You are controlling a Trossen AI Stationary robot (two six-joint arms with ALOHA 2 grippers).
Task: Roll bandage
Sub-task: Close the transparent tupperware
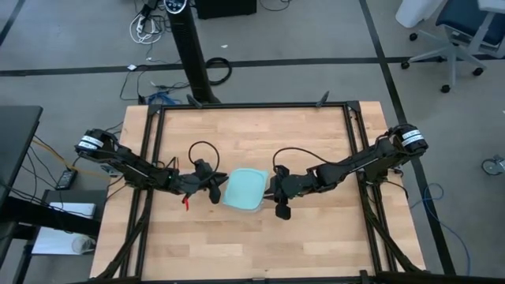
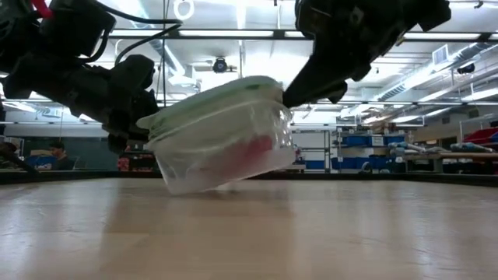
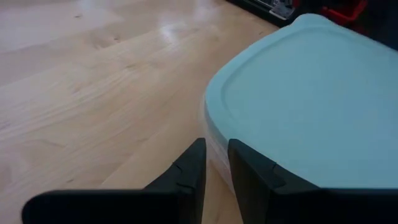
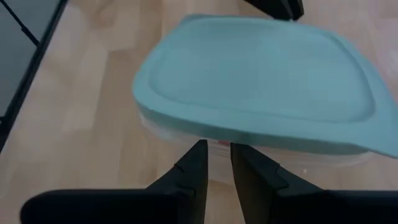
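A square clear plastic container with a light-blue lid [image 1: 245,189] is at the table's middle, between my two grippers. In the low view the container [image 2: 222,140] is tilted, its right side raised and its lower left edge by the tabletop. A red shape, the bandage [image 2: 255,149], shows blurred through the clear wall and as a red spot in the right wrist view [image 4: 219,144]. My left gripper [image 1: 215,189] is at the container's left side. My right gripper [image 1: 272,192] is at its right side. Both are nearly shut. My left gripper has its two fingers closed to a narrow gap on the container's rim [image 3: 210,134], at a corner just under the lid. It comes in low from the table's left. What lies between the fingertips is too thin to make out. My right gripper has its fingers closed to a narrow gap at the container's side wall [image 4: 217,140], just under the lid's edge, coming from the table's right. The container's side at this gripper is raised [image 2: 282,97]. The fingers themselves hide the exact place of contact.
The wooden tabletop [image 1: 252,244] has bare room toward its near edge and toward its far edge [image 1: 252,134]. Black frame rails [image 1: 150,158] run along both sides. Black cables loop above each gripper. A person [image 2: 56,153] is far off in the room behind.
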